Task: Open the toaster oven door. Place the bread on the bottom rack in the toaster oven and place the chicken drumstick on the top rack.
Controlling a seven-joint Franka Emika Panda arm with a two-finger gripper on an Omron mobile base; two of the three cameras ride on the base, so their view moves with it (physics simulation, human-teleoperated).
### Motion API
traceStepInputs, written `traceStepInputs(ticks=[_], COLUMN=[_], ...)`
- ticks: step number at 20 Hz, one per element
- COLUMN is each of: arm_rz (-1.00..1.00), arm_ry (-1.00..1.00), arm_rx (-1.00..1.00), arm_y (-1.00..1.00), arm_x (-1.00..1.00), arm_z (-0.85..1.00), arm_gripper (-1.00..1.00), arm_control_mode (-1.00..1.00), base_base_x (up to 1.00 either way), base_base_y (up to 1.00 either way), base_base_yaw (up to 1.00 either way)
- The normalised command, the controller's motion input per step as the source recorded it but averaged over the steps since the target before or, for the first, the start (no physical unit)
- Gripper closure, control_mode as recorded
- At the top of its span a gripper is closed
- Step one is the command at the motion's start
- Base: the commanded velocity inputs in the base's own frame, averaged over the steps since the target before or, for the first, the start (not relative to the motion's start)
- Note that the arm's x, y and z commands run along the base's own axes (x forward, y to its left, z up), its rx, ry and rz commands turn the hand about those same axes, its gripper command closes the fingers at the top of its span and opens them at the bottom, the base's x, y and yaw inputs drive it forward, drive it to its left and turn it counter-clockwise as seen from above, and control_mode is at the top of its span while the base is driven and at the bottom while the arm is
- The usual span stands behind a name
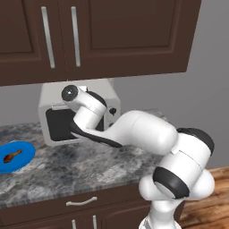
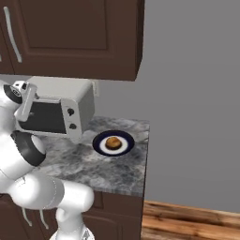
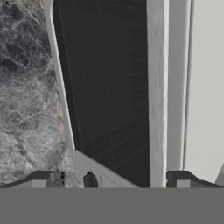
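Gripper [image 3: 111, 179] sits right at the oven [image 1: 96, 91] front, jaws spread wide, holding nothing. Door [image 3: 109, 87] is shut, dead ahead of the fingertips in hand view; a pale bar along one door edge, likely the handle, lies between the tips. Bread [image 2: 112, 142] waits on a plate [image 2: 100, 146] near the counter's right end, drumstick [image 1: 12, 156] on a blue plate [image 1: 27, 150] at the left end. Next: probably close on the bar and pull down.
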Motion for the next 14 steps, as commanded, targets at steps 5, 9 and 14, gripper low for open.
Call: traceStepInputs(ticks=[5, 9, 14], arm_rz=[0.0, 0.0, 0.01], arm_ry=[0.06, 0.01, 0.0], arm_rx=[0.0, 0.0, -0.04], arm_y=[0.0, 0.0, 0.0], arm_x=[0.07, 0.1, 0.12], arm_z=[-0.13, -0.09, 0.0], arm_gripper=[-1.0, -1.0, -1.0], arm_control_mode=[-1.0, -1.0, -1.0], base_base_x=[0.0, 0.0, 0.0], base_base_y=[0.0, 0.0, 0.0], base_base_yaw=[0.0, 0.0, 0.0])
